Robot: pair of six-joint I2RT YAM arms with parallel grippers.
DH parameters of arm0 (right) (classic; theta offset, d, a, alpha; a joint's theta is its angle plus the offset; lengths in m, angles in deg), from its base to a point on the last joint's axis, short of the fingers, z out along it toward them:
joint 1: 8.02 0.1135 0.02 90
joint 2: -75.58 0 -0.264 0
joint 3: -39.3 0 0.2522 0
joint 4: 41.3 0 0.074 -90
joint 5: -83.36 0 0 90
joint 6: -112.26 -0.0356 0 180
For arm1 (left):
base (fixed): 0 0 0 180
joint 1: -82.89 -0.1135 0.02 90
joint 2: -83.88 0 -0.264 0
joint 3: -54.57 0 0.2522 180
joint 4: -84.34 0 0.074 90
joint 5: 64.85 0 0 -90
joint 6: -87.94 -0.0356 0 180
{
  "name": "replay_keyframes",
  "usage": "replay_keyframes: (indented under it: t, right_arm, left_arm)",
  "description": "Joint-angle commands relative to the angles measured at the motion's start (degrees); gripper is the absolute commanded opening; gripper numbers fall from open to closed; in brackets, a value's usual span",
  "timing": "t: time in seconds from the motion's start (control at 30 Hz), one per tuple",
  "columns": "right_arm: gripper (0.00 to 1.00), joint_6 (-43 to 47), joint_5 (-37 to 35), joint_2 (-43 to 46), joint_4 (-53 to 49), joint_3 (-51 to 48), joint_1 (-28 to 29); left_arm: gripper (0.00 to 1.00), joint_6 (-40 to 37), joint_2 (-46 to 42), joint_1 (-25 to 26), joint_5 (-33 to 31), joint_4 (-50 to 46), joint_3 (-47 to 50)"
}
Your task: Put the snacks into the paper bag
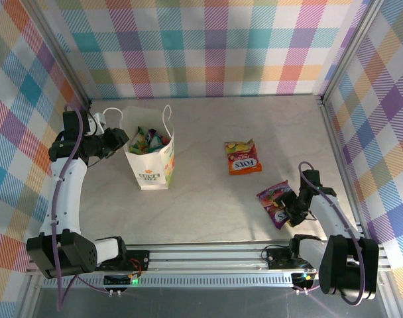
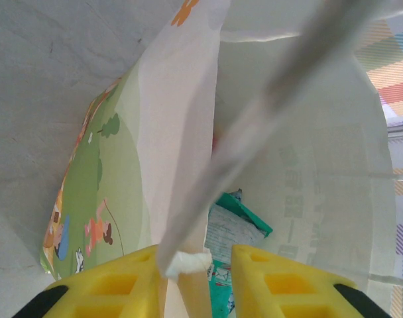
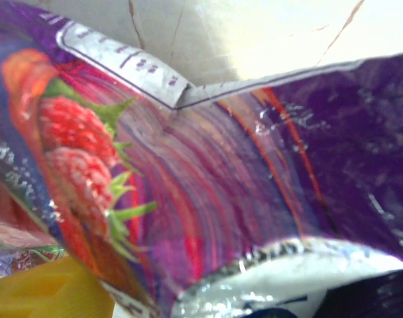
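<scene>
While L claw (image 2: 198, 258) pinches the paper bag (image 1: 148, 173) at its left wall, R claw (image 1: 291, 211) works the purple pkt (image 1: 273, 199), well right of the bag.
L claw narrow, paper betw. its jaws, bag mouth open. R claw: one yellow finger (image 3: 42, 291) under pkt, other hidden, can't tell if closed. Needs firm grip, lift clear, carry over bag rim, drop straight in. Orange pkt (image 1: 243, 158) right of bag waits.
</scene>
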Motion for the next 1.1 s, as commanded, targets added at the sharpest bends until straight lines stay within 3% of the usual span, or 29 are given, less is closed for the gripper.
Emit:
replay_keyframes:
  t: [0.0, 0.2, 0.43, 1.07]
  right_arm:
    - [0.56, 2.09, 4.70, -0.96, 6.34, -0.61, 0.67]
    - [0.38, 4.05, 3.50, 0.15, 4.73, 0.97, 0.67]
    - [0.27, 5.49, 2.35, 1.62, 3.18, 3.16, 0.66]
    - [0.18, 6.82, 2.59, 2.61, 0.78, 12.50, 2.38]
  left_arm:
    - [0.31, -0.21, 0.05, 0.48, -0.50, 0.52, -1.75]
    - [0.31, -0.23, 0.02, 0.56, -0.60, 0.57, -1.71]
    - [0.31, -0.22, -0.47, 0.60, -0.86, 0.35, -1.90]
    - [0.32, -0.21, -1.15, 0.62, -1.21, -0.23, -4.01]
